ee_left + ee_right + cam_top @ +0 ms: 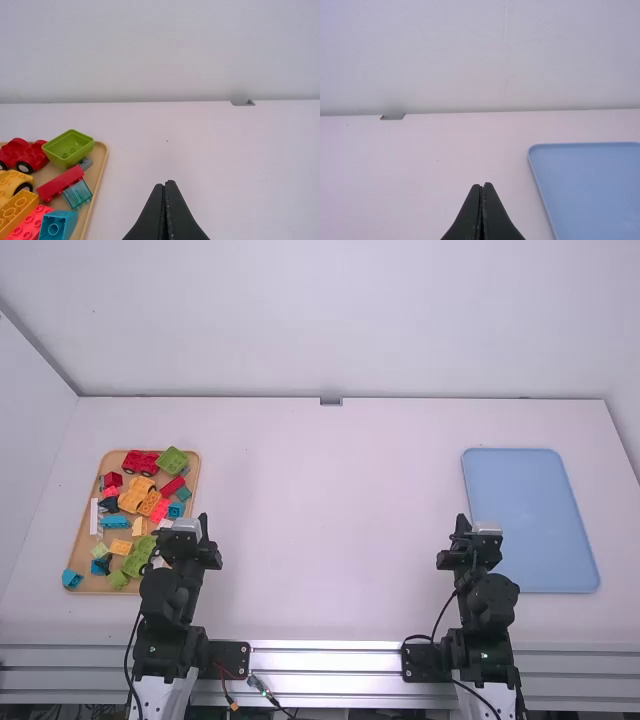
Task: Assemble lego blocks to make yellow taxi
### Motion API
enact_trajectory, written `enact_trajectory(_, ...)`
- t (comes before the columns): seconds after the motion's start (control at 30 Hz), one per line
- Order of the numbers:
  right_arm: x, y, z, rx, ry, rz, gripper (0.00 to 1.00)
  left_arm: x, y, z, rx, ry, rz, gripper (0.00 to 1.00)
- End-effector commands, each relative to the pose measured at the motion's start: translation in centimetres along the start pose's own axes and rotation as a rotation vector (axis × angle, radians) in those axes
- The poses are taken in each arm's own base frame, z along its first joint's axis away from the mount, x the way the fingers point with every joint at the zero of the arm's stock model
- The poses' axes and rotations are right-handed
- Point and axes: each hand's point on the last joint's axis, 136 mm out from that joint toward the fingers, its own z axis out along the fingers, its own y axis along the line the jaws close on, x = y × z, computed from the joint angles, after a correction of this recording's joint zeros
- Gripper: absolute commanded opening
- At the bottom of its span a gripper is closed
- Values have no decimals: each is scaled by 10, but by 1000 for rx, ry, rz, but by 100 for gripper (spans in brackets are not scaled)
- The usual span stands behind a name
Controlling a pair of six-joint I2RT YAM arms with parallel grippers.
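1. Here are the left fingers (188, 528), near the right side of the wooden tray (82, 565), and in their wrist view it's tip against tip (167, 183): closed up, nothing between them!
2. Over to the right fingers (478, 530), well to the right of the wooden tray, and they match: pressed together (483, 185), holding nothing, touching nothing.
3. And the taxi pieces? Yellow wheeled base (12, 184) inside the wooden tray, a yellow studded brick (19, 212) right up by it, another yellow brick (121, 547) nearer the tray's robot-side edge, all loose!
4. Sharing that tray: red car (141, 462) and green tub (171, 460), both at its far end.
5. Well right of the wooden tray, a blue tray (530, 515) lies on the desk (330, 540).
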Motion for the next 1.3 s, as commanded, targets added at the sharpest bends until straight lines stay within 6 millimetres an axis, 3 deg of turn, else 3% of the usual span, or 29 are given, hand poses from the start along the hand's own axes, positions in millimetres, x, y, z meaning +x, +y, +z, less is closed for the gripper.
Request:
enact_trajectory(0.0,0,0,0,1,1,1,1,0,0,0,0,0,0,0)
enact_trajectory(0.33,-8,0,0,-1,5,3,5,-9,0,-1,-2,12,3,5)
enact_trajectory(0.83,-44,1,7,-9,110,17,25,-45,2,6,-9,133,76,25)
enact_trajectory(1.03,-58,0,22,-4,189,31,38,-59,3,20,-14,219,138,37)
enact_trajectory(1.27,-77,1,45,-14,248,44,51,-80,28,39,-168,280,84,50)
